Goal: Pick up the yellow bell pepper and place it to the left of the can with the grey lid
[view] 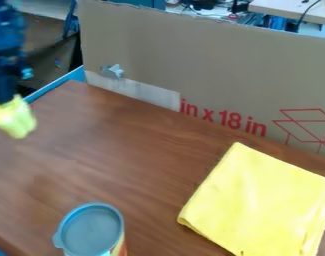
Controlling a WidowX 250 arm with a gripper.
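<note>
Blue robot gripper at the left, a blurred pale-yellow lump at its tip.
Its opening and hold cannot be told; folded yellow cloth lies near right, blue-grey-lidded round can near left.

Red "in x 18 in" print on the cardboard panel

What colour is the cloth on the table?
The cloth is plain yellow, seen best in the camera view.
</note>
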